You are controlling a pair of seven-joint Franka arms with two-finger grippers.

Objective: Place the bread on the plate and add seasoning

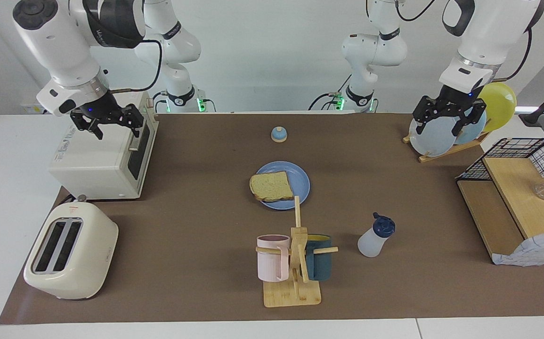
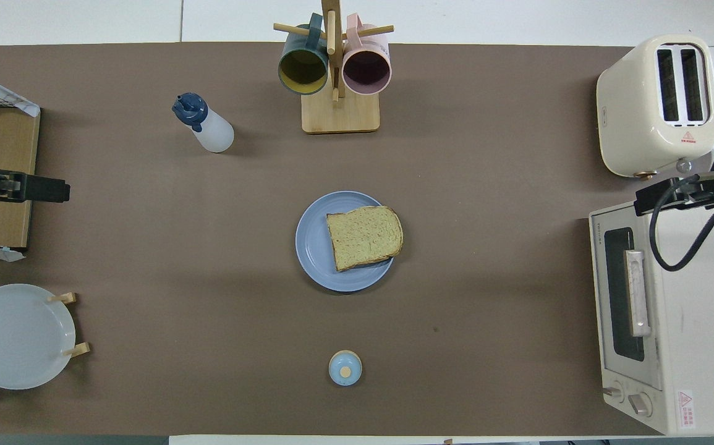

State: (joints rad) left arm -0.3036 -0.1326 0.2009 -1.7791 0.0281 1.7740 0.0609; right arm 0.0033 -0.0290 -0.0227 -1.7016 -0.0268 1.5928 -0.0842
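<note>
The bread (image 1: 272,186) lies on the medium-blue plate (image 1: 301,181) in the middle of the mat, overhanging the rim toward the right arm's end; both also show in the overhead view, bread (image 2: 364,237) and plate (image 2: 313,247). The seasoning bottle (image 1: 375,238) (image 2: 208,127), translucent white with a navy cap, stands upright on the mat farther from the robots, toward the left arm's end. My left gripper (image 1: 441,126) (image 2: 47,189) is open and empty, raised over the mat's edge by the dish rack. My right gripper (image 1: 116,129) is open and empty over the toaster oven.
A mug tree (image 1: 295,263) with two mugs stands beside the bottle. A cream toaster (image 1: 71,252) and a toaster oven (image 1: 102,160) sit at the right arm's end. A small bell (image 1: 279,134) is nearer the robots. A dish rack (image 1: 441,136) and a wire-and-wood shelf (image 1: 516,197) are at the left arm's end.
</note>
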